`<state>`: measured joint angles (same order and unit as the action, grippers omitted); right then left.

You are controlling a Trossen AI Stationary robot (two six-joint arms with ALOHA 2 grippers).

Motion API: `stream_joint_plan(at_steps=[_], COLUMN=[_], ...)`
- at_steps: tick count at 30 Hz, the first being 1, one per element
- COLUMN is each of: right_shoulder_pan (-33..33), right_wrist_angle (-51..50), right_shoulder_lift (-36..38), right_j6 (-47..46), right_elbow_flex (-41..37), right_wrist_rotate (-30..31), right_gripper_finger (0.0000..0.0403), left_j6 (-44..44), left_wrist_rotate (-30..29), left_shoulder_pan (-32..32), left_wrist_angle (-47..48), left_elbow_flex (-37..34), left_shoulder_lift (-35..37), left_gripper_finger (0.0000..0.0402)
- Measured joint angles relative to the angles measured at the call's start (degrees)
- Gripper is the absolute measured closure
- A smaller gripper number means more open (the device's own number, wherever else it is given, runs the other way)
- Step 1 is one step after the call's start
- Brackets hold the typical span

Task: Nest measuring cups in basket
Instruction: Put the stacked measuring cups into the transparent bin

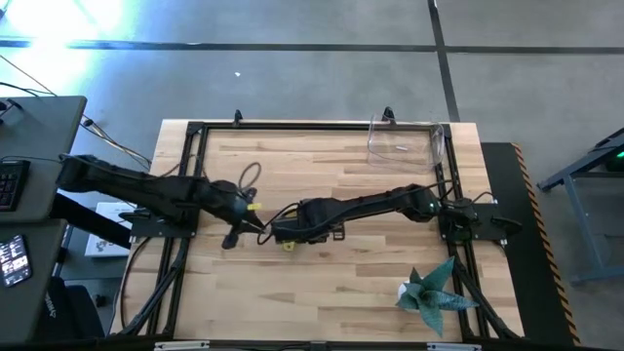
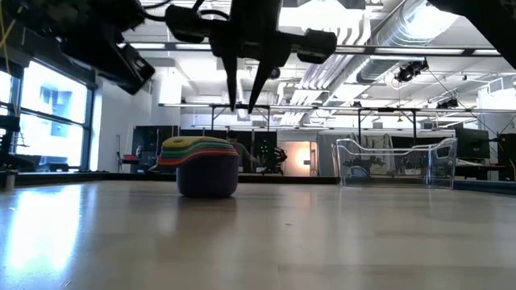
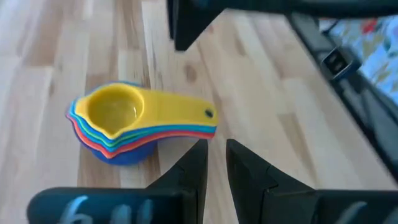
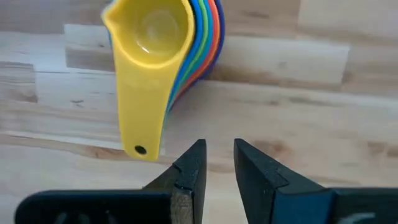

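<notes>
**Cups Nested on Table; Transfer to Basket Outstanding**

The right gripper [image 4: 216, 163] hangs well above the table near the handle end of the measuring cups [image 4: 163, 37]; its fingers stand slightly apart and hold nothing. The left gripper [image 3: 215, 163] hangs close by on the opposite side, fingers likewise narrowly parted and empty. Both meet over the table's middle in the high view.

The measuring cups [image 2: 199, 165] sit as one nested stack on the bare wood, yellow uppermost, handles fanned together. Nesting therefore appears complete.

The basket [image 2: 395, 161] stands at the far right of the table, well apart from the stack, and appears empty. Judged remaining: grasp the stack and place it inside the basket.
</notes>
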<state>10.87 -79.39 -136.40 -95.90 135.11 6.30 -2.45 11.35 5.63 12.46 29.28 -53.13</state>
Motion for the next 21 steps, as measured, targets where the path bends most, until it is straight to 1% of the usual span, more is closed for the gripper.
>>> stream_joint_plan(at_steps=[7,13,15,18,21], right_shoulder_pan=[-1.5,-2.8,-3.1,-3.1,-3.1], right_wrist_angle=[-1.2,-0.4,-0.3,0.1,0.2], right_shoulder_lift=[2.4,3.1,3.1,3.1,3.1], right_j6=[4.5,6.3,6.4,6.4,6.2], right_elbow_flex=[-0.6,-0.1,-0.2,-0.2,-0.2], right_wrist_rotate=[1.8,1.7,1.6,1.4,0.7], right_gripper_finger=[0.0329,0.0329,0.0329,0.0329,0.0329], left_j6=[-2.0,-2.0,-3.3,-3.5,-2.6], left_wrist_rotate=[0.1,0.1,1.3,5.0,3.1], left_shoulder_pan=[0.0,0.0,0.0,0.1,0.1], left_wrist_angle=[2.1,6.8,7.1,7.0,8.0], left_elbow_flex=[0.0,0.0,0.0,0.0,0.0], left_shoulder_lift=[12.0,20.6,23.4,28.8,34.0], left_gripper_finger=[0.0353,0.0353,0.0353,0.0353,0.0353])
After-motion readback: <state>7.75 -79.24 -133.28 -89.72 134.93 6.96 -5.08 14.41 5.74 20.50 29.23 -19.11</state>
